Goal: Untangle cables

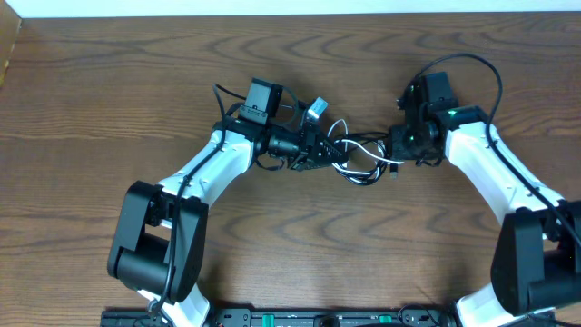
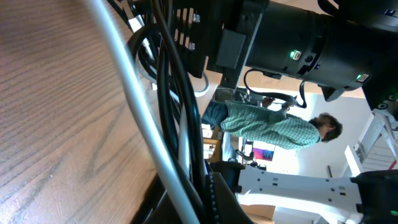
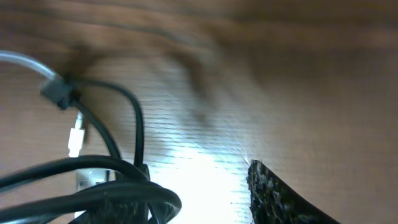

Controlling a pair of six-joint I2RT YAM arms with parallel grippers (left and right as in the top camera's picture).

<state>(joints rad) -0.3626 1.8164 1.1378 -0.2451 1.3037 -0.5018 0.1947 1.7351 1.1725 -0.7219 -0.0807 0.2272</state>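
Two grippers are flanking the thin black-and-white cable bundle (image 1: pixel 361 154), which is stretching lengthwise between them. The left gripper (image 1: pixel 320 153) is clamping one end; the right gripper (image 1: pixel 398 154), part open, is sitting just beside the other.

Matt wood-grain table (image 1: pixel 91 91), glossy blk cable (image 3: pixel 138 134), smooth wht cable (image 2: pixel 134 93)

The cables (image 3: pixel 112 196) are blurred close up, cut off by the right-wrist view's lower edge.
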